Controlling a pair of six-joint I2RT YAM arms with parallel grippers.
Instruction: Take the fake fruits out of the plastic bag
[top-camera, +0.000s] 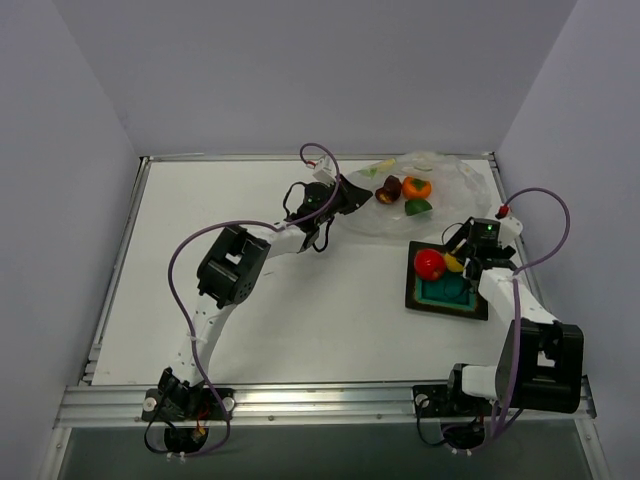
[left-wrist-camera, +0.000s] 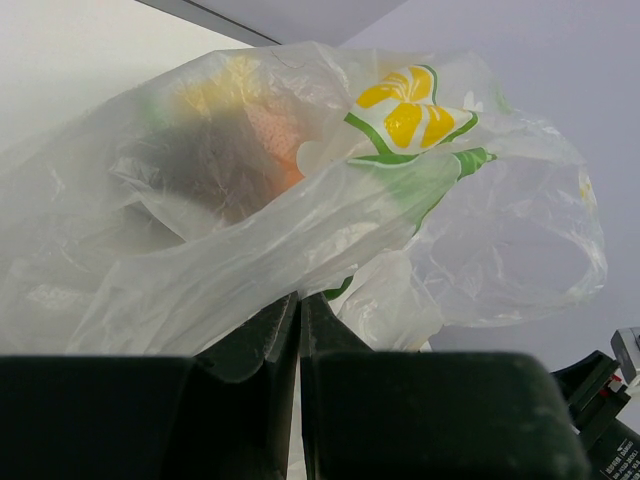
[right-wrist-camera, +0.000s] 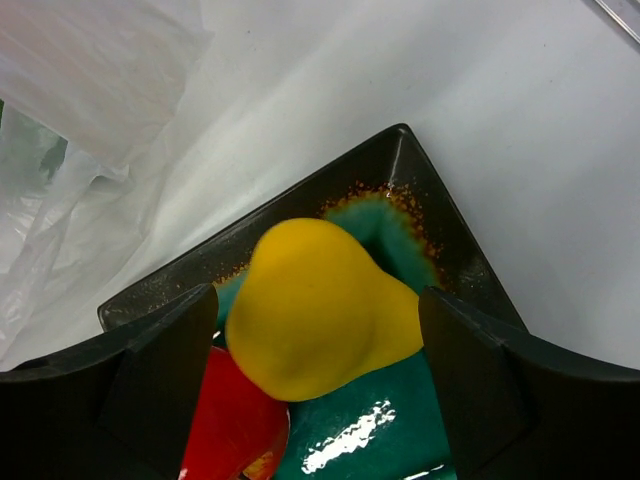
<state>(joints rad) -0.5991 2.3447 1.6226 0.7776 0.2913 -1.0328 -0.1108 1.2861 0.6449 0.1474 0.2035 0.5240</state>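
The plastic bag (top-camera: 440, 180) lies at the far right, wrinkled and see-through, with a yellow flower print (left-wrist-camera: 405, 110). Inside it are a dark red fruit (top-camera: 388, 188), an orange fruit (top-camera: 416, 186) and a green fruit (top-camera: 418, 207). My left gripper (top-camera: 350, 193) is shut on the bag's near-left edge; in the left wrist view its jaws (left-wrist-camera: 300, 300) are pressed together under the bag film (left-wrist-camera: 250, 270). My right gripper (top-camera: 461, 257) is open over the dark tray (top-camera: 470, 306). A yellow fruit (right-wrist-camera: 320, 310) sits between its spread fingers (right-wrist-camera: 165, 370), resting against a red fruit (right-wrist-camera: 235, 430).
The dark square tray with a teal inside (right-wrist-camera: 400, 430) sits in front of the bag, at the right of the white table. The red fruit (top-camera: 429, 263) lies in its far-left part. Grey walls close in the table at the back and sides.
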